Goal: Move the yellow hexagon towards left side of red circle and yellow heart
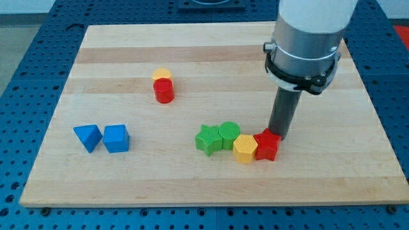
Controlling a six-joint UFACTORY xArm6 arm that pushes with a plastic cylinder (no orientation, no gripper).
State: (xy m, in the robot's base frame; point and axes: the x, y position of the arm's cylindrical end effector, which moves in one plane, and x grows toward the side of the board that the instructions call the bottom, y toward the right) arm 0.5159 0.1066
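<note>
Barely begun: yellow hexagon [245, 148] well right of red circle [164, 91], yellow heart [162, 74]. My tip [278, 135], no pincer, behind red block [267, 144].

The arm's rod comes down at the view's right, and my tip [279, 135] sits right behind the red block [267, 145], apparently touching its top-right edge. The yellow hexagon [245, 149] presses against that red block's left side. Left of it, 2 green blocks, a circle [229, 135] and a star [208, 139], huddle together. The red circle [164, 91] and yellow heart [162, 75] touch, well apart toward the top-left. 2 blue blocks, a triangle [87, 137] and a cube [116, 138], sit near the wooden board's [192, 185] left edge.
</note>
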